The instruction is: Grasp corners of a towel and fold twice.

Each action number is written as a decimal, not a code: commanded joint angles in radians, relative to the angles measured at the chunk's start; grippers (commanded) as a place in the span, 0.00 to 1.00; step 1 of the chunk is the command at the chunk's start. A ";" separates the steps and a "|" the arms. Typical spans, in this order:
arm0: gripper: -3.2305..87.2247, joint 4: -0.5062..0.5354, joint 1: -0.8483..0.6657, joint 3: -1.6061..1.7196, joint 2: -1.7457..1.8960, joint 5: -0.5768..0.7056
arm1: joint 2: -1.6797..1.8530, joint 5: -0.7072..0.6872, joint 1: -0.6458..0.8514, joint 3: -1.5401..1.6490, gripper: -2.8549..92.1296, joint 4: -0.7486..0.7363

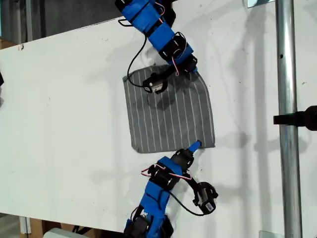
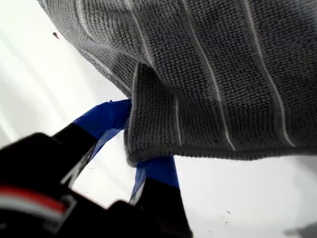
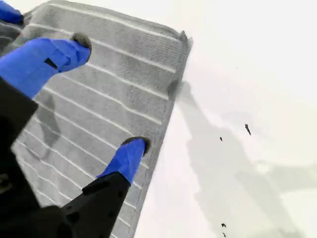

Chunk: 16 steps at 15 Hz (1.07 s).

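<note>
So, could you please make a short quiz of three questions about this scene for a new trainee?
1. True or false: the towel is already folded in half.
2. What describes my second gripper? A) open above the towel; B) shut on a corner; C) far away from the towel.
3. What lies between the fingers of my first gripper?

Key:
1. False. It lies spread out on the table.
2. A.
3. One corner of the towel.
</note>
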 commanded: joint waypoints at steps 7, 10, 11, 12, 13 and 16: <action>0.37 -0.178 0.015 -0.092 -0.169 0.006 | 0.048 -0.015 0.011 -0.005 0.03 -0.017; 0.36 -0.221 0.029 -0.100 -0.216 0.006 | 0.048 -0.015 0.014 -0.005 0.03 -0.020; 0.36 -0.230 0.031 -0.100 -0.245 0.003 | 0.048 -0.015 0.015 -0.005 0.03 -0.021; 0.36 -0.233 0.032 -0.100 -0.284 0.002 | 0.049 -0.015 0.015 -0.005 0.03 -0.023; 0.36 -0.236 0.035 -0.100 -0.324 -0.006 | 0.054 -0.015 0.015 -0.005 0.03 -0.023; 0.36 -0.225 0.048 -0.100 -0.434 -0.048 | 0.077 -0.017 0.015 0.008 0.03 -0.021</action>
